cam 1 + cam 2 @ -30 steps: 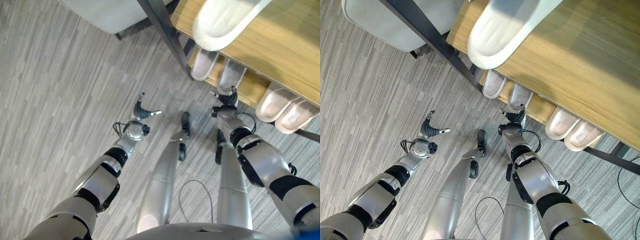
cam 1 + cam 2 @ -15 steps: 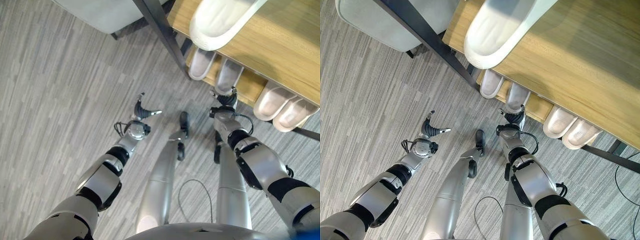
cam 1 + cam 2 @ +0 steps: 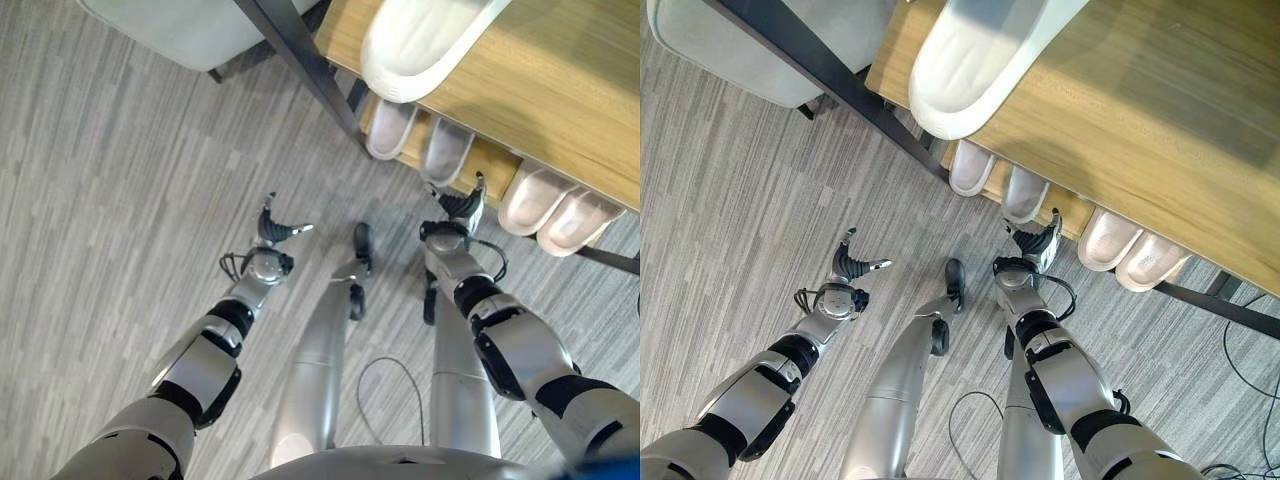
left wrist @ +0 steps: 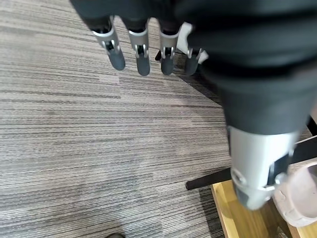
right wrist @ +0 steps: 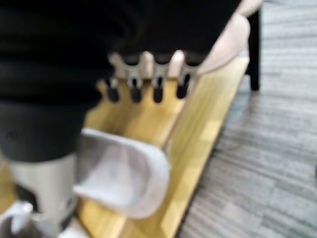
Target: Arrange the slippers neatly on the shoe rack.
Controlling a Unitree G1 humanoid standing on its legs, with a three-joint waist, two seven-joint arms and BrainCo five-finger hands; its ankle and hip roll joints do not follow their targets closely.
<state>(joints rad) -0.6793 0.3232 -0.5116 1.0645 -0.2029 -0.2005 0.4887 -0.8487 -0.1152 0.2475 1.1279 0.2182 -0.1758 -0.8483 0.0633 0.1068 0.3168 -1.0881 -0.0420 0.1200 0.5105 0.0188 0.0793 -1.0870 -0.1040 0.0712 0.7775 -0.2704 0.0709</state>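
R hand (image 3: pixel 458 208) is hovering open, empty, just beside slippers (image 3: pixel 445 150) sitting on lower shelf (image 3: pixel 490 170); L hand (image 3: pixel 272 227) is hanging open over floor (image 3: pixel 120 200).

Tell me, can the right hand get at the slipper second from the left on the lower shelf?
Probably yes: the right hand hovers open just in front of that slipper, with nothing between them.

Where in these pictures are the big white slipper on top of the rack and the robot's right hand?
big white slipper (image 3: pixel 965 65), right eye view, on its ribbed sole.
right hand (image 3: pixel 462 207), left eye view, on the dark palm below its spread fingers.
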